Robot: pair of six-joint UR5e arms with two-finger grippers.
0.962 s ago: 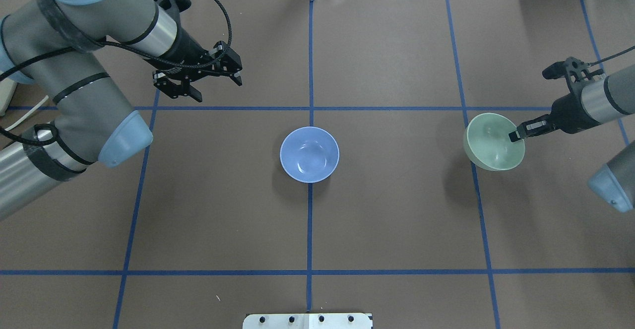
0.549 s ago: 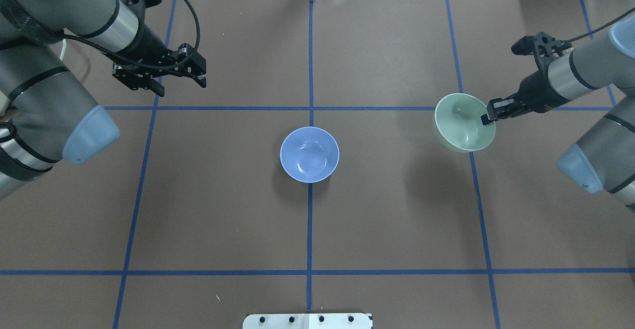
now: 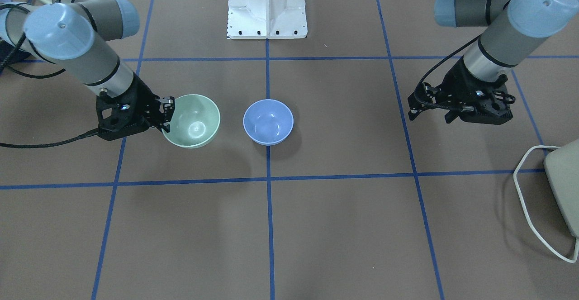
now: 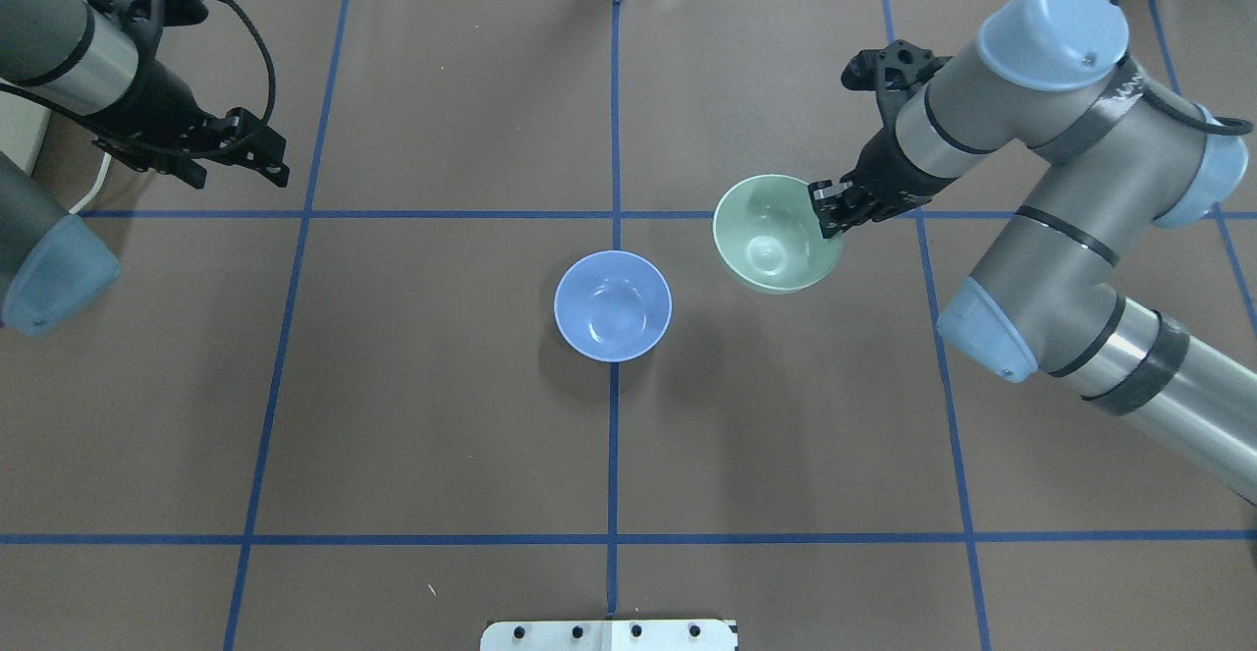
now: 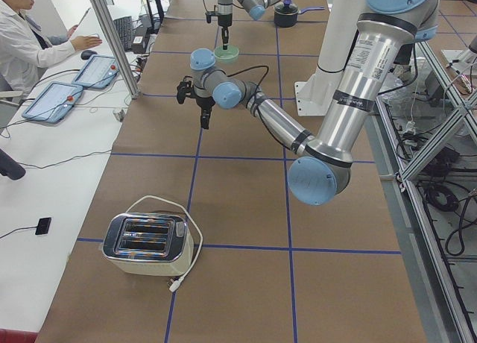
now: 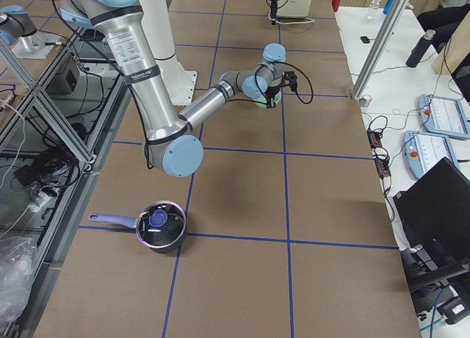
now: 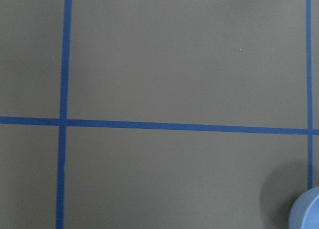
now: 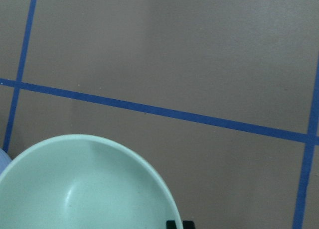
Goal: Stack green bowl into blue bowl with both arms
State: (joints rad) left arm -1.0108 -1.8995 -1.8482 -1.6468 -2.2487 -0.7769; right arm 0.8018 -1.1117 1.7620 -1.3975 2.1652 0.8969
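The pale green bowl (image 4: 771,239) hangs above the table, pinched at its right rim by my right gripper (image 4: 828,216), which is shut on it. It also shows in the front view (image 3: 192,120) and fills the lower left of the right wrist view (image 8: 84,189). The blue bowl (image 4: 613,305) sits upright on the table's centre line, to the left of and nearer than the green bowl, apart from it. It also shows in the front view (image 3: 268,121), and its edge shows in the left wrist view (image 7: 306,211). My left gripper (image 4: 241,172) is open and empty at the far left.
The white pedestal base (image 3: 268,6) stands at the robot's side of the table. A toaster (image 5: 147,242) with a white cord sits at the left end. A dark pot (image 6: 159,224) sits at the right end. An operator (image 5: 30,37) sits beside the table.
My right arm has carried the green bowl leftward, close to the blue bowl. My left arm has drawn back to the far left, still open.
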